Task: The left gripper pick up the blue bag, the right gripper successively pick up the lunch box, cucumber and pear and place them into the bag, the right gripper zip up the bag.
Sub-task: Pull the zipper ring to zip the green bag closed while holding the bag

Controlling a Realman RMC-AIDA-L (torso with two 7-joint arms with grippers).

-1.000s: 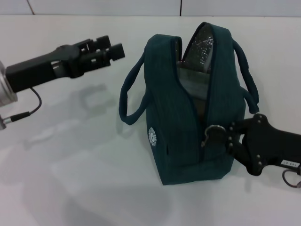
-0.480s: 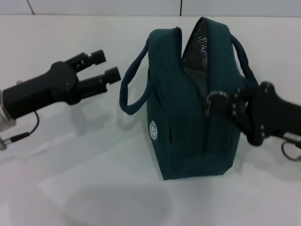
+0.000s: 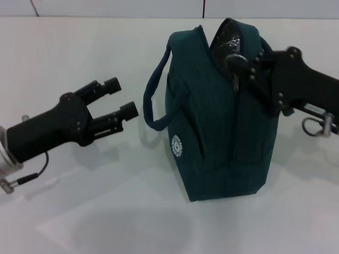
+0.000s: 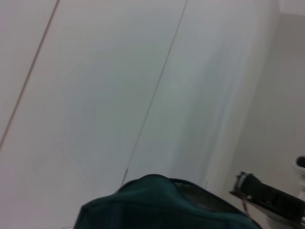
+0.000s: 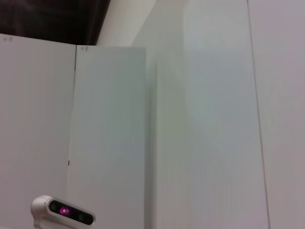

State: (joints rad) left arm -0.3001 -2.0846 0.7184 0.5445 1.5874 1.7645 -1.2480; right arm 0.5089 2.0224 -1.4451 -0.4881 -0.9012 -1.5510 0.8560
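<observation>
The ring zip pull [image 3: 236, 62] is held by the right gripper [image 3: 249, 69] near the blue bag [image 3: 220, 121] top, the zip's open end just beyond, while the left gripper [image 3: 121, 99] is spread wide, well apart

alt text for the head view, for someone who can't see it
The right pincer grips the ring zip pull near the top of an upright blue bag on a white table. The left pincer hangs open beside the bag's handle, not touching it.

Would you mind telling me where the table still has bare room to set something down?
The table is bare in front of the blue bag and behind the left hand. It is crowded at the bag's right, where the right hand holds the zip pull.
</observation>
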